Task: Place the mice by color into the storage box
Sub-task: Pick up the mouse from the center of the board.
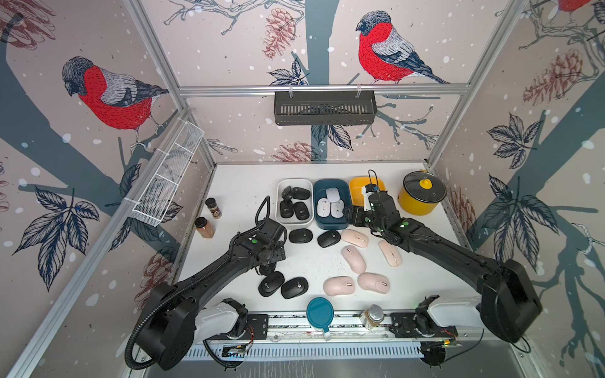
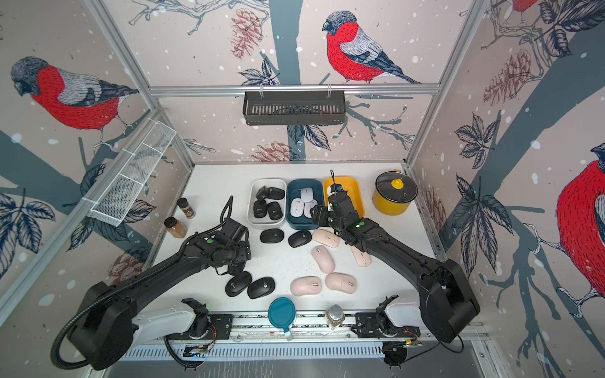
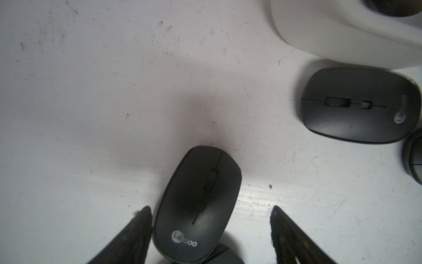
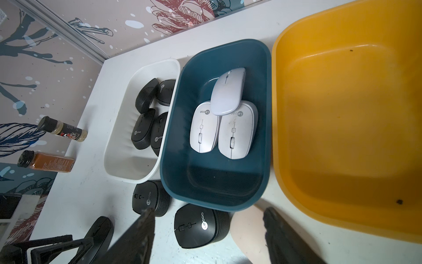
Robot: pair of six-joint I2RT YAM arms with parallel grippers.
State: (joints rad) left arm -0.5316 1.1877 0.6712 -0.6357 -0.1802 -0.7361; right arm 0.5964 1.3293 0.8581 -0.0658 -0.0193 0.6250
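Note:
Three storage boxes stand in a row at the back. The white box (image 1: 294, 222) holds several black mice (image 4: 146, 128). The blue box (image 1: 330, 224) holds three white mice (image 4: 228, 91). The yellow box (image 4: 342, 114) is empty. Loose black mice (image 1: 300, 235) and several pale pink mice (image 1: 353, 258) lie on the white table. My left gripper (image 3: 211, 207) is open, low over a black mouse (image 3: 196, 205) that lies between its fingers, close to one and apart from the other. My right gripper (image 4: 209, 209) is open and empty above the blue box's near edge.
A yellow pot with a glass lid (image 1: 421, 193) stands at the back right. Two spice jars (image 1: 209, 216) are at the left edge. A blue lid (image 1: 320, 312) and a glass jar (image 1: 371, 315) sit on the front rail. A wire basket (image 1: 167, 180) hangs on the left wall.

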